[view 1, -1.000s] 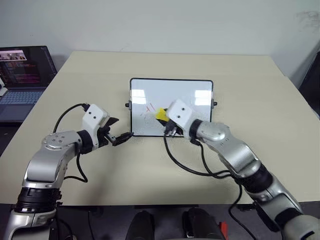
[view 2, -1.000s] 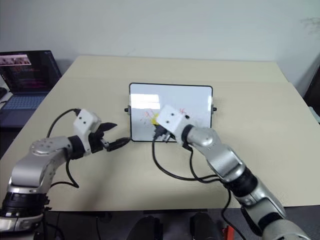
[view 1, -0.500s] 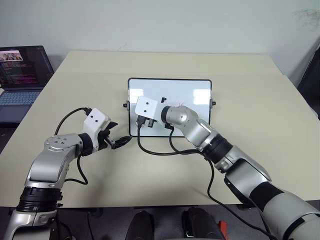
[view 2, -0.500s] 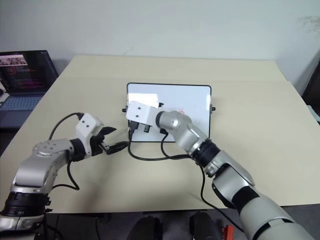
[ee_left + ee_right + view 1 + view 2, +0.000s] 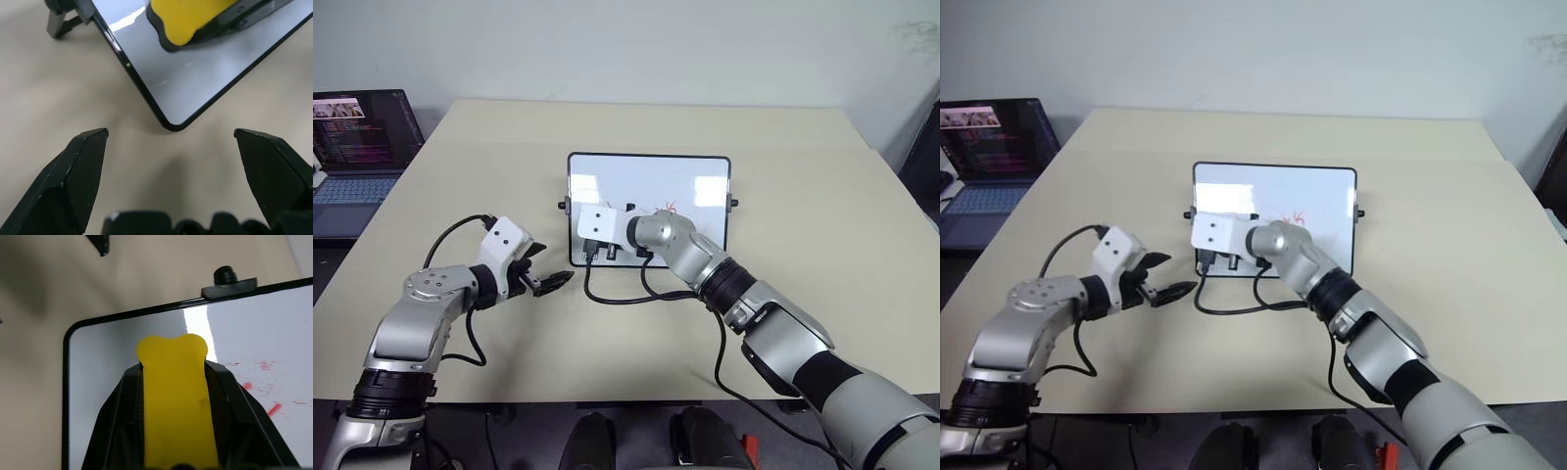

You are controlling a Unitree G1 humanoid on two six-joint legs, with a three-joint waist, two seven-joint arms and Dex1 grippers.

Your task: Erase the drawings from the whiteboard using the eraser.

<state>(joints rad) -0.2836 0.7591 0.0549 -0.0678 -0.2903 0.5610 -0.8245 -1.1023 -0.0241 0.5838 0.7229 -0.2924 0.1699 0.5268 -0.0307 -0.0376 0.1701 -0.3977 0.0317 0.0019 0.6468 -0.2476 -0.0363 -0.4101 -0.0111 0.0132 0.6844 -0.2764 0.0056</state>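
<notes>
Right gripper (image 5: 173, 382): closed on the eraser (image 5: 175, 406), its two black fingers (image 5: 120, 426) pressed against the eraser's long sides. Position: over the near left part of the whiteboard (image 5: 685, 176), the arm reaching in from the near right across the board.

Eraser: yellow block with a dark underside (image 5: 168, 46), elongated, with a notched far end. Long axis in line with the gripper's fingers, pointing toward the board's left edge and its near left rounded corner. In the left wrist view its dark underside looks to lie on the white surface, though contact cannot be confirmed.

Whiteboard: white, glossy, thin black frame, rounded corners, a small black knob (image 5: 734, 204) on each short side. Lies on the beige tabletop (image 5: 822, 196) about at its centre, long axis running left to right.

Drawings (image 5: 1295, 217): red marker strokes and faint red smudges near the middle of the board, to the right of the eraser and apart from it. They are not yet wiped away.

Left gripper (image 5: 548, 282): wide open, holding nothing. Position: over bare tabletop just beside the board's near left corner, fingertips pointing right toward that corner, not touching it.

Laptop (image 5: 357, 137): open, screen lit, at far left beyond the tabletop's edge, well apart from the board.
</notes>
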